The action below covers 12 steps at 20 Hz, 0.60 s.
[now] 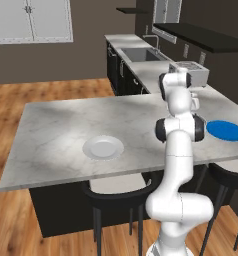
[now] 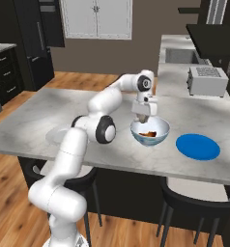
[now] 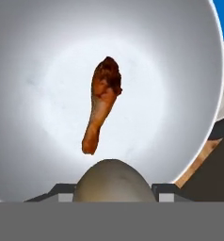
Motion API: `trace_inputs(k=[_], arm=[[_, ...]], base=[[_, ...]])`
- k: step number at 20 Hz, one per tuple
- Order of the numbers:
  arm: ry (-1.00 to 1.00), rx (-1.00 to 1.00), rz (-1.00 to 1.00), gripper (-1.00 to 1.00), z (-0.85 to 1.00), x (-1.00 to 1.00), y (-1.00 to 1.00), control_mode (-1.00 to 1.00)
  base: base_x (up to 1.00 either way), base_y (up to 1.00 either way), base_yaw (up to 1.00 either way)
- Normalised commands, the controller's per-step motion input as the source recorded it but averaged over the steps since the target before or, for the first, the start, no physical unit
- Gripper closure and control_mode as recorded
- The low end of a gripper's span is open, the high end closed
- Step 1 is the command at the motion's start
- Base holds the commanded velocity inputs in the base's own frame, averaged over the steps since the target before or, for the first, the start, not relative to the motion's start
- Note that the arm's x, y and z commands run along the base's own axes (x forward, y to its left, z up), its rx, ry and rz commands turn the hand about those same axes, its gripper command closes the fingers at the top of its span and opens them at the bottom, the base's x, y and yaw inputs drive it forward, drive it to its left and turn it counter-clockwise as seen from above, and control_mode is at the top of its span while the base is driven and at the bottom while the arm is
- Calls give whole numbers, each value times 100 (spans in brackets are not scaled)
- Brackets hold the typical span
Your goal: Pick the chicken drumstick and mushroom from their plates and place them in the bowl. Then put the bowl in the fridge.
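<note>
The deep white bowl (image 2: 152, 140) with its blue-grey outside stands on the island counter, beside the blue plate (image 2: 198, 146). The reddish-brown chicken drumstick (image 3: 101, 103) lies on the bowl's (image 3: 34, 70) white floor, its thin end toward me. My gripper (image 2: 144, 119) hangs just above the bowl's left side, pointing down. It is shut on the tan mushroom (image 3: 113, 181), which sits between the two fingertips over the bowl. The white plate (image 1: 103, 148) lies bare at the counter's left front; the blue plate (image 1: 226, 130) is bare too. The black fridge (image 2: 32, 43) stands at the far left.
A toaster (image 2: 208, 81) sits on the back counter beyond the bowl, with a sink (image 1: 141, 54) further behind. Dark stools (image 2: 194, 202) stand under the island's front edge. White cabinet doors (image 2: 96, 18) hang on the far wall.
</note>
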Motion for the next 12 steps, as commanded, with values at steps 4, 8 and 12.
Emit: trace_inputs(k=[4, 8, 12], arm=[[-6, 0, -1, 100, -32, -18, 3, -100], [-16, 0, -1, 100, -29, -22, 2, -100], [-20, 0, 0, 100, -22, -29, 10, -100]], base=[[0, 0, 0], [0, 0, 0], [0, 0, 0]])
